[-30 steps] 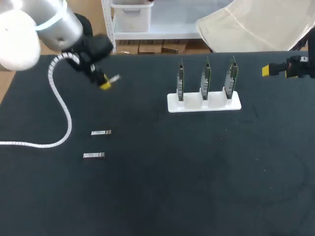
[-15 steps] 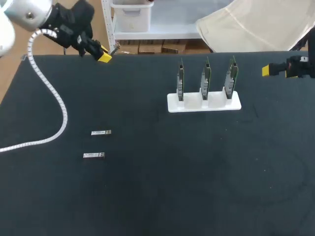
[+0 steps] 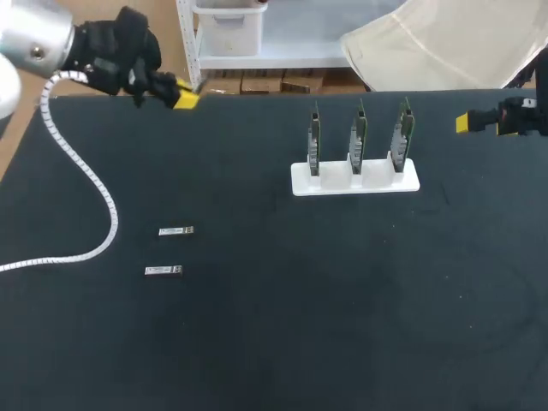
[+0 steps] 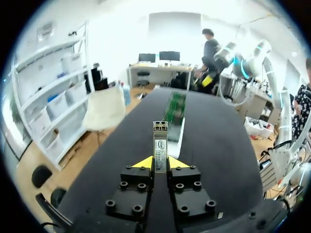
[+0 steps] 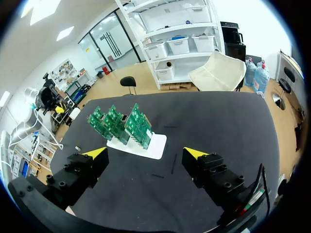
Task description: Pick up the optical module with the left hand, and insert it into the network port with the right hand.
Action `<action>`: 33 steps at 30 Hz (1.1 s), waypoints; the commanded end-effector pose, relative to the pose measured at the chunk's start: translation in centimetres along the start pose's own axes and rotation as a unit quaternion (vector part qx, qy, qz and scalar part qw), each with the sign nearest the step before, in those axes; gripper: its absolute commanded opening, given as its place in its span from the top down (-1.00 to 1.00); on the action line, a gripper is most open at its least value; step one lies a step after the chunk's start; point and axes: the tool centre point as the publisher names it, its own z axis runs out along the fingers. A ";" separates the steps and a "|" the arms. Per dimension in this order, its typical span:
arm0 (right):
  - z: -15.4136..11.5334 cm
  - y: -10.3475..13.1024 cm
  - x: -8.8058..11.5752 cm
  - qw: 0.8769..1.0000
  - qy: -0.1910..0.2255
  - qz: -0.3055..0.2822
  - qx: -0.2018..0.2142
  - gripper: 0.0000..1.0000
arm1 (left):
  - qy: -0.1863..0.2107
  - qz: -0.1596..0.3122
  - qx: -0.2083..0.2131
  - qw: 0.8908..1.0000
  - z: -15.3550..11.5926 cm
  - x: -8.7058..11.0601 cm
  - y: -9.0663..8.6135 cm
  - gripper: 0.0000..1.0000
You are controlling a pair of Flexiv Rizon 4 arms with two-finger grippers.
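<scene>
Now the pick-up step looks done: the left gripper (image 3: pixel 182 96), in the upper left of the frame, is clamped on the optical module (image 4: pixel 160 143), which sticks out ahead of its fingers, off the table. The right gripper (image 5: pixel 146 152) hangs at the right edge, fingers wide apart and empty. Next, I think, comes the hand-over: it must take the module's free end, then bring it to a port on the boards (image 3: pixel 358 137) in the white holder (image 3: pixel 355 181), upper middle.
</scene>
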 end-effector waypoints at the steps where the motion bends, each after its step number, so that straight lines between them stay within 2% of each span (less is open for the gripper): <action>1: 0.0 0.0 0.0 1.000 0.000 0.000 0.000 -1.00 | -0.081 0.012 0.014 0.997 2.3 -2.8 0.3 1.00; 9: 0.0 0.0 0.0 1.000 0.000 0.000 0.000 -1.00 | -0.171 0.043 0.052 0.983 4.8 -8.3 -0.4 1.00; 14: 0.0 0.0 0.0 1.000 0.000 0.000 0.000 -1.00 | -0.194 0.071 0.074 0.976 6.7 -10.7 -1.0 1.00; 22: 0.0 0.0 0.0 1.000 0.000 0.000 0.000 -1.00 | -0.229 0.079 0.118 0.963 9.3 -11.7 -1.8 1.00; 28: 0.0 0.0 0.0 1.000 0.000 0.000 0.000 -1.00 | -0.232 0.062 0.131 0.962 10.9 -11.2 -1.9 1.00; 33: 0.0 0.0 0.0 1.000 0.000 0.000 0.000 -1.00 | -0.230 0.066 0.139 0.961 11.6 -11.3 -2.1 1.00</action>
